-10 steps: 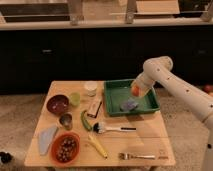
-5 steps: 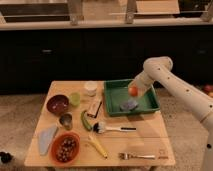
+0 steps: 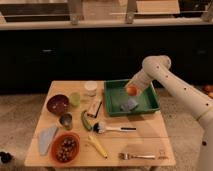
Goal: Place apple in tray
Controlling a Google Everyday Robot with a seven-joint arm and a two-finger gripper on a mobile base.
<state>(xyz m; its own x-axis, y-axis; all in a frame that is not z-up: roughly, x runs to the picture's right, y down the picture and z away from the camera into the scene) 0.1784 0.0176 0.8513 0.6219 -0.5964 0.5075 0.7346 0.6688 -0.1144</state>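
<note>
The apple, small and red-orange, sits at the tip of my gripper, just above the inside of the green tray near its back middle. The gripper comes down from the right on the white arm and is shut on the apple. The tray stands at the back right of the wooden table. A blue-grey object lies on the tray floor just in front of the apple.
Left of the tray are a white cup, a green cup, a maroon bowl, a metal cup and a small box. In front lie a brush, a banana, a fork and an orange bowl of nuts.
The gripper with the apple has shifted slightly left over the tray, so the apple shows more clearly. Nothing else has moved.
</note>
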